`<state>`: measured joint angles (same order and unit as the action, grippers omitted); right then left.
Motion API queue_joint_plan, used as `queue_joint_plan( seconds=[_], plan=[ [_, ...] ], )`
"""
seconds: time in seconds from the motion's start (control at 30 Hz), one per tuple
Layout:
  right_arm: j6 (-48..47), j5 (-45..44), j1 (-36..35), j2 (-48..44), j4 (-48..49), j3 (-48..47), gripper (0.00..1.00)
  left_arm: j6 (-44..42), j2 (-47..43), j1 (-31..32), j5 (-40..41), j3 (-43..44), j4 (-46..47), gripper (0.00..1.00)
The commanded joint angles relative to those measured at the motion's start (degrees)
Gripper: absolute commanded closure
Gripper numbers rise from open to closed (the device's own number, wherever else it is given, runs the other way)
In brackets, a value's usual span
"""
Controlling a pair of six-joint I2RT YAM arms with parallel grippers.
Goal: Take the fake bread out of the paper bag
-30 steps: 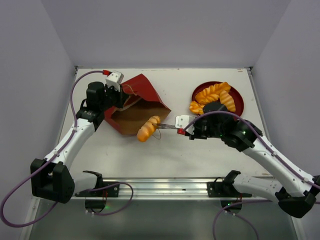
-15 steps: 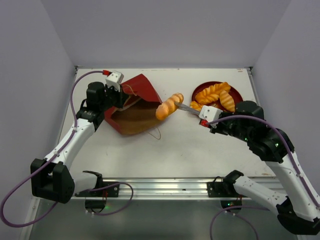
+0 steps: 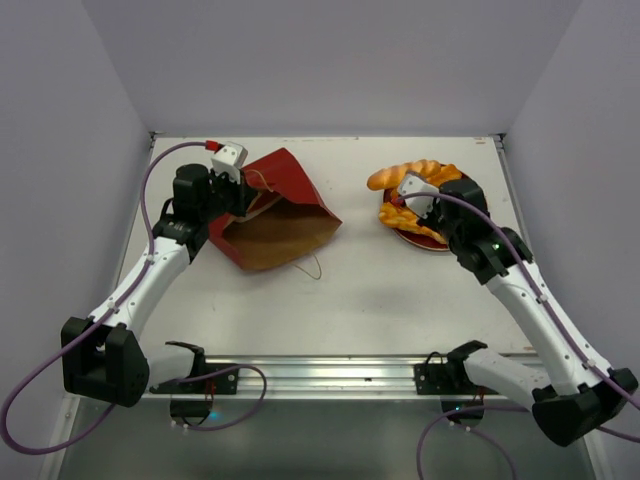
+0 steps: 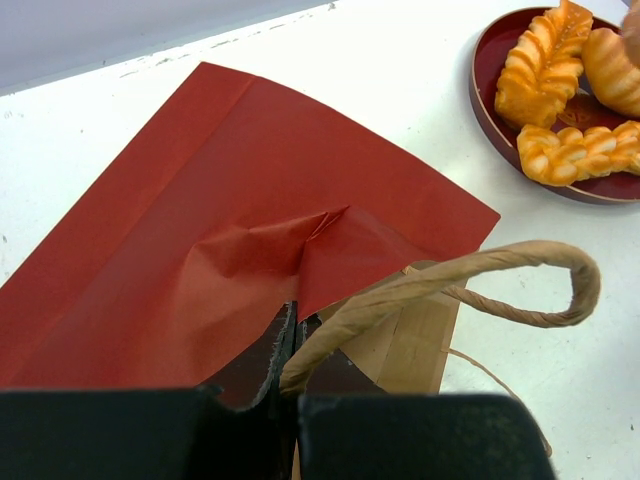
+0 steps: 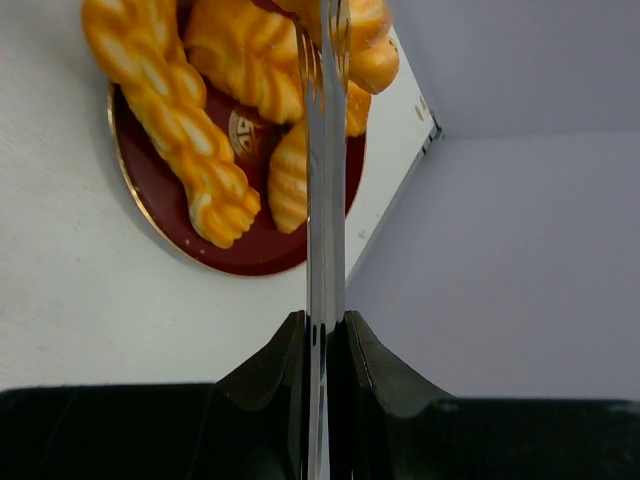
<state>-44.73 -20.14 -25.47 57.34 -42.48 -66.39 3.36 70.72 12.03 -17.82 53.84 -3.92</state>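
Observation:
The paper bag (image 3: 285, 190) lies on its side at the table's left, red outside, its brown mouth facing the near edge. My left gripper (image 3: 243, 198) is shut on the bag's rim by a tan loop handle (image 4: 450, 285); the red side fills the left wrist view (image 4: 250, 200). My right gripper (image 3: 418, 195) is shut on a thin metal utensil (image 5: 325, 200) whose tip carries a long golden roll (image 3: 400, 175) just above the red plate (image 3: 430, 243). Twisted pastries (image 5: 160, 80) lie on the plate (image 5: 250, 255). The bag's inside shows no bread from above.
The red plate with several pastries (image 4: 540, 60) sits at the table's right rear, partly hidden by my right arm. The bag's second loop handle (image 3: 315, 268) trails on the table in front of the mouth. Grey walls stand close on three sides.
My right arm has swung right and away from the bag's mouth, carrying the long roll on the utensil to above the plate. The left arm and the bag have not moved.

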Motion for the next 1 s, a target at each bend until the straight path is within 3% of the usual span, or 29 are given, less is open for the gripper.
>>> queue_joint_plan(
  seconds=[0.0,0.23,0.63,0.97],
  plan=[
    [-3.3,-9.0,1.9,2.5,13.2,2.1,1.00,-0.1,-0.4,0.1,-0.8,-0.4,1.4,1.00],
    [-8.4,-12.8,4.9,10.8,23.4,5.4,1.00,0.1,-0.7,0.1,-1.2,-0.4,1.4,1.00],
    [-10.6,-13.5,7.5,18.2,28.3,10.7,0.98,0.2,-0.9,0.1,-1.6,-0.4,1.5,1.00],
    [-9.7,-12.2,8.0,19.7,28.0,12.9,0.79,0.2,-0.8,0.1,-1.8,-0.4,1.5,1.00]
  ],
)
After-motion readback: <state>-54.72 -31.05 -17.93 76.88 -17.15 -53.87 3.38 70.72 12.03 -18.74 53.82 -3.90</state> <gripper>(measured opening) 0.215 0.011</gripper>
